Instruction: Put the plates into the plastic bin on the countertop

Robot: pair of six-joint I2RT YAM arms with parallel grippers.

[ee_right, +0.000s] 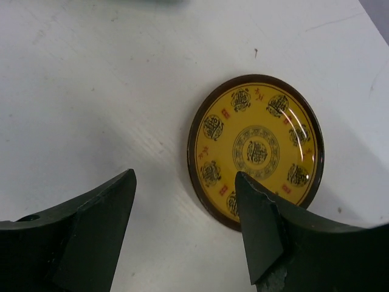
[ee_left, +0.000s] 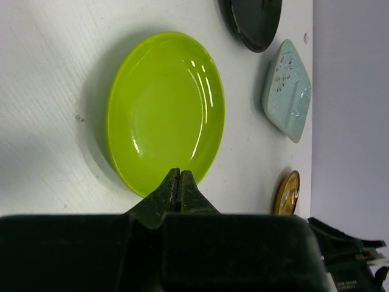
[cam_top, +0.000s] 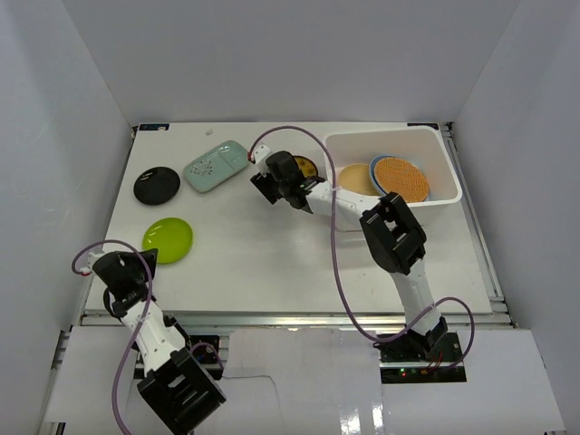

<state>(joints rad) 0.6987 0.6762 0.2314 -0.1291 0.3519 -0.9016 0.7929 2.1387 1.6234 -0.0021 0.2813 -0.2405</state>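
Note:
The white plastic bin stands at the back right and holds the woven-look orange plate over a blue and a tan plate. On the countertop lie the black plate, the mint-green dotted plate, the lime green plate and the small yellow-and-dark patterned plate. My right gripper is open just above the patterned plate, one finger over its near rim. My left gripper is shut and empty at the near edge of the lime green plate.
White walls close in the countertop on the left, back and right. The right arm stretches across the middle toward the bin's left side. The left arm's base sits at the near left corner.

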